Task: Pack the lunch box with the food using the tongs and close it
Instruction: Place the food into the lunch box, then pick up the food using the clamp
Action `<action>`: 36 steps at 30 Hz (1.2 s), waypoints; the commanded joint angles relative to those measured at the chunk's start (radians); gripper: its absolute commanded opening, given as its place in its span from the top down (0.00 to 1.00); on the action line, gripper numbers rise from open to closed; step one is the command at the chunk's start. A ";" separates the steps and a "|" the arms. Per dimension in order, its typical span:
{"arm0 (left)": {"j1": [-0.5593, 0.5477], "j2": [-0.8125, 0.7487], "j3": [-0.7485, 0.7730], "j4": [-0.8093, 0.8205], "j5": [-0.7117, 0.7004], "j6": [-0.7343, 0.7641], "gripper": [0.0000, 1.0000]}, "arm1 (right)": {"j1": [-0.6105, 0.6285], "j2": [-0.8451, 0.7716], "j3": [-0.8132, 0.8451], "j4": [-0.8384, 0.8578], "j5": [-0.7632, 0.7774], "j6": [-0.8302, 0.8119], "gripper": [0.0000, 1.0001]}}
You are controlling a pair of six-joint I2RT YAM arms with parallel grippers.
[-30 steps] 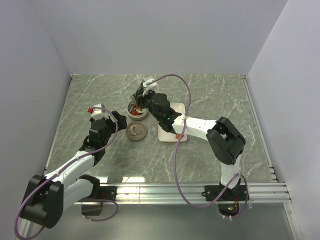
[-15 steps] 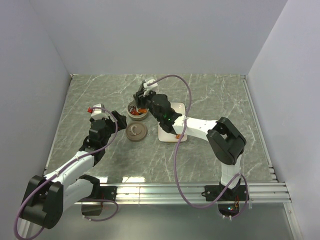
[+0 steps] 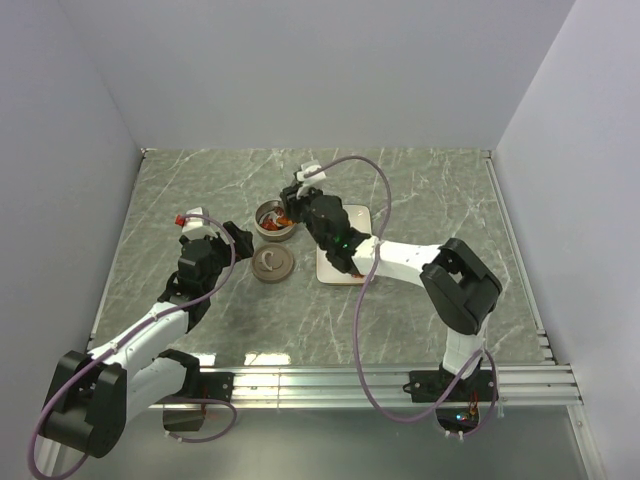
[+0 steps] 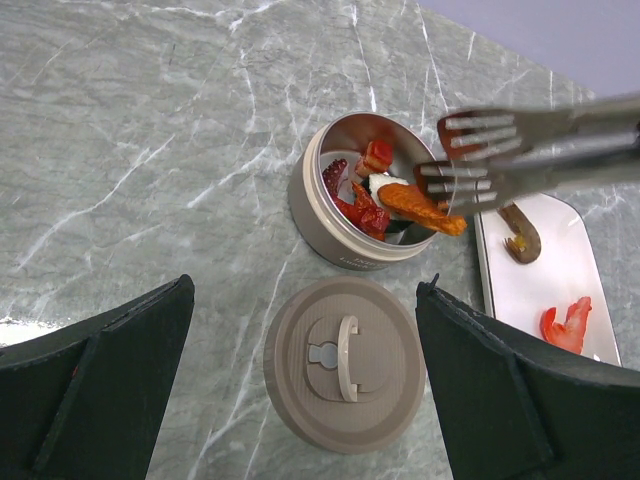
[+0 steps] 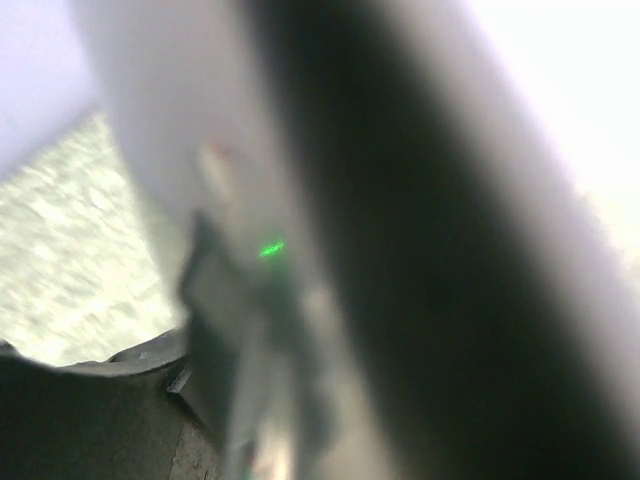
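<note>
The lunch box (image 4: 340, 235) is a round tin standing open, holding several red food pieces (image 4: 362, 208) and a white one. An orange piece (image 4: 420, 208) lies at its right rim. The tongs (image 4: 520, 150) hover over that rim with their forked tips apart, reaching in from the right; my right gripper (image 3: 303, 197) is shut on them, and its own wrist view is a blur. The brown lid (image 4: 345, 362) lies flat in front of the tin, handle up. My left gripper (image 4: 307, 288) hangs open to the left of the lid.
A white rectangular plate (image 4: 540, 285) lies right of the tin, with a red shrimp-shaped piece (image 4: 565, 325) and a small brown piece (image 4: 520, 235) on it. In the top view the right forearm (image 3: 400, 258) stretches over the plate (image 3: 362, 214). Grey walls close in the marble table.
My right gripper has drawn back a little to the right, taking the tongs' tips to the tin's right rim. The left arm has not moved.
</note>
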 commanded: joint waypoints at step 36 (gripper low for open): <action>0.003 -0.009 0.029 0.032 0.000 0.003 0.01 | 0.036 -0.657 -0.514 -0.442 0.578 0.282 0.50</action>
